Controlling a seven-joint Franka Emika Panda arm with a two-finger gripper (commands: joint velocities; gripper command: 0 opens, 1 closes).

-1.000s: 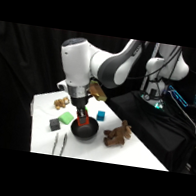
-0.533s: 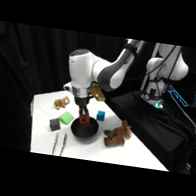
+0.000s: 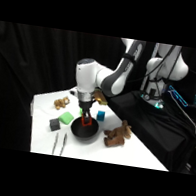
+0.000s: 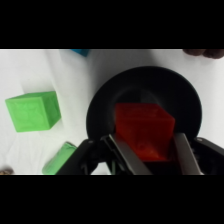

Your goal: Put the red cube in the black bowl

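Gripper [image 4: 146,150]: clenched on the red cube [image 4: 144,129], one finger on each of two opposite flat faces, the cube directly over the black bowl [image 4: 102,102]. I judge the cube light and rigid, its smooth faces perhaps a little slick, so the mid-face hold I have suits it. A green cube [image 4: 34,111] lies on the table beside the bowl

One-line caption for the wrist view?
Claw holding the red cube over the black bowl, green cube alongside.
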